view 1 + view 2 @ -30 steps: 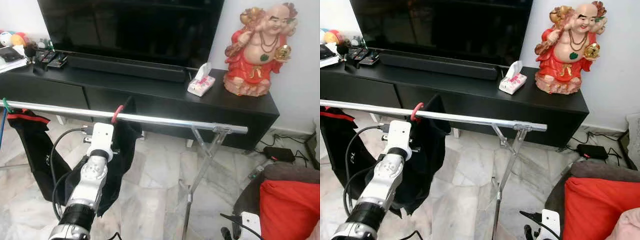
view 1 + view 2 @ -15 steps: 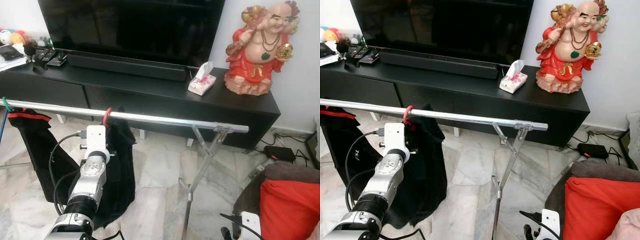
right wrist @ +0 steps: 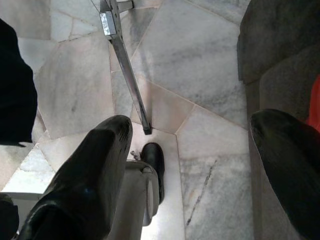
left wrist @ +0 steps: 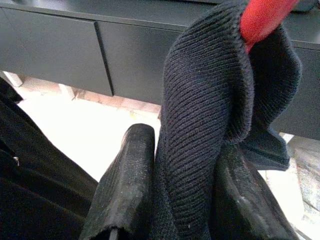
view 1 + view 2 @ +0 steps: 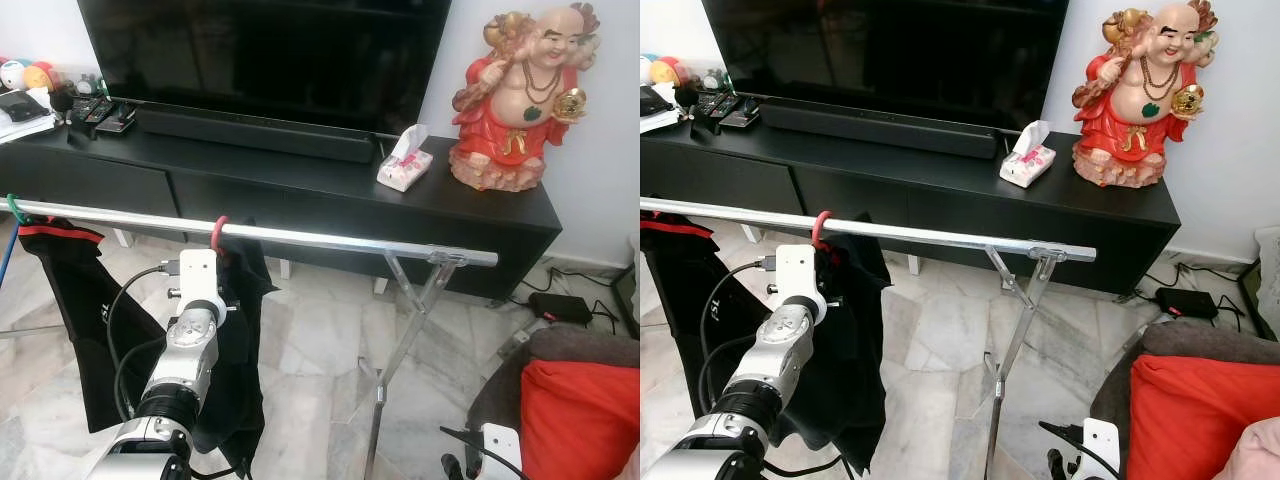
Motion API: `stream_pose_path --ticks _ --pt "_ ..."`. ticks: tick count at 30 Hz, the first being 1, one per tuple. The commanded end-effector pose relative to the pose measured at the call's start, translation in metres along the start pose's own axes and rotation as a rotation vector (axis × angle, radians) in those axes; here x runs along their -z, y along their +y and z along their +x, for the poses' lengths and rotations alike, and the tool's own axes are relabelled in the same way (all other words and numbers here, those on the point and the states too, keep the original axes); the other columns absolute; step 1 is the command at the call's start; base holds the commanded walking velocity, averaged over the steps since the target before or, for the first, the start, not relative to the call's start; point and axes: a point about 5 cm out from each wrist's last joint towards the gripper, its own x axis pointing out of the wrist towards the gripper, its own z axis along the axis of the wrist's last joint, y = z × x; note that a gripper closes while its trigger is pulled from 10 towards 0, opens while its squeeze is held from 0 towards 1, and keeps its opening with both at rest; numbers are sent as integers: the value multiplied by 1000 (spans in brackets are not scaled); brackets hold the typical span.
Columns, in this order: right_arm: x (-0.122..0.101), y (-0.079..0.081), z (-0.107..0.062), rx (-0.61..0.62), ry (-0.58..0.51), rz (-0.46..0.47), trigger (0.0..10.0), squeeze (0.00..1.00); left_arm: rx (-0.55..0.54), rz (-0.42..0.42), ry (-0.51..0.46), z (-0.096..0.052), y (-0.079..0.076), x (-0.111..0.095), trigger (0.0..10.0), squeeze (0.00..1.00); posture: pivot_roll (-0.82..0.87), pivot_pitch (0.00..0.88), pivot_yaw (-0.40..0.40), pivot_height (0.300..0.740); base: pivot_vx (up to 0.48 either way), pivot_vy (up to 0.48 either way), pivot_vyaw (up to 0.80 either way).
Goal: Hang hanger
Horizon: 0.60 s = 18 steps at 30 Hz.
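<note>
Red hanger (image 5: 218, 231), black ribbed garment (image 4: 210, 125)

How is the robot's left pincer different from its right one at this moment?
The left pincer is raised to the silver rail, while the right pincer hangs low over the marble floor. The left one is shut on the black garment that hangs from the red hanger; the right one is open and holds nothing. Both have two long black fingers.

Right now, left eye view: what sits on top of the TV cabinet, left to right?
Toys → remotes → soundbar → tissue box → red statue.
</note>
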Motion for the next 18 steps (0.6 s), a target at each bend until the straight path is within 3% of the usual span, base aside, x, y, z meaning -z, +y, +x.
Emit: stream_pose_path --ticks 1,9,14,18 --pt "0 -2 0 5 5 -8 10000 0 27 23 10 -4 -5 4 10000 0 45 0 -57 716 0 0 0" --pt "0 -2 0 6 6 -12 10000 0 81 29 26 -34 -11 20 10000 0 57 0 -57 716 0 0 0" --pt "0 -3 0 2 9 -23 10000 0 101 5 107 -54 -19 30 10000 0 67 0 -63 716 0 0 0" --pt "0 -3 0 2 8 -23 10000 0 99 4 125 -59 -19 30 10000 0 63 0 -61 716 0 0 0"
